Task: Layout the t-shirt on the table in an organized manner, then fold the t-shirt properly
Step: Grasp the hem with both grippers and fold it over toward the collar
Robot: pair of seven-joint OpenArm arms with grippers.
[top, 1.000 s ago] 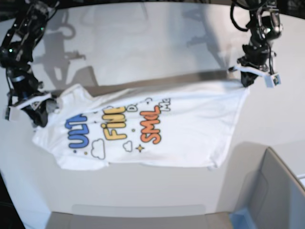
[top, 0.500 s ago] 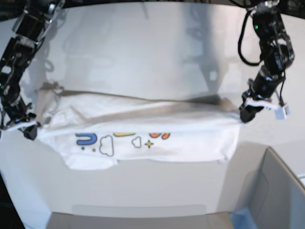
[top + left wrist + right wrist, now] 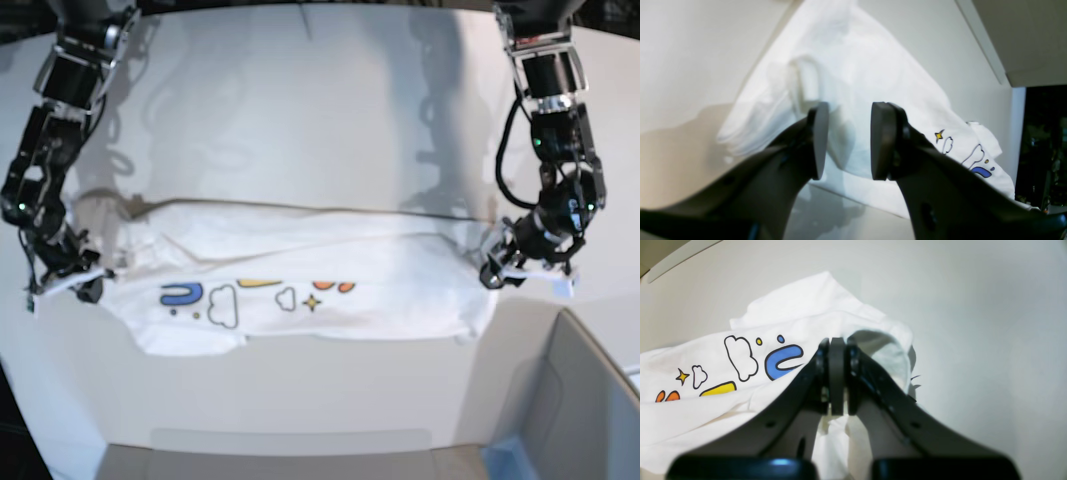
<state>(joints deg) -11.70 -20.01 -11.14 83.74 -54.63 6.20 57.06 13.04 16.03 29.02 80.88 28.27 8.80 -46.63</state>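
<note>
Left pincer (image 3: 846,140) released, pads parted, nothing between them, t-shirt (image 3: 853,83) corner lying just beyond. Right pincer (image 3: 836,373) clenched, pads tight together, shirt cloth bunched around them; actual nip on fabric hard to tell. T-shirt folded over, lies centre of white surface (image 3: 300,100), printed strip at 6 o'clock edge, pincers at 3 and 9 o'clock ends.

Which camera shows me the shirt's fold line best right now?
Base view: the t-shirt shows whole, its top half folded over the print. Left wrist view shows much of the shirt beyond open fingers, but not all; right wrist view the sleeve end with the printed strip and part of the fold.
</note>
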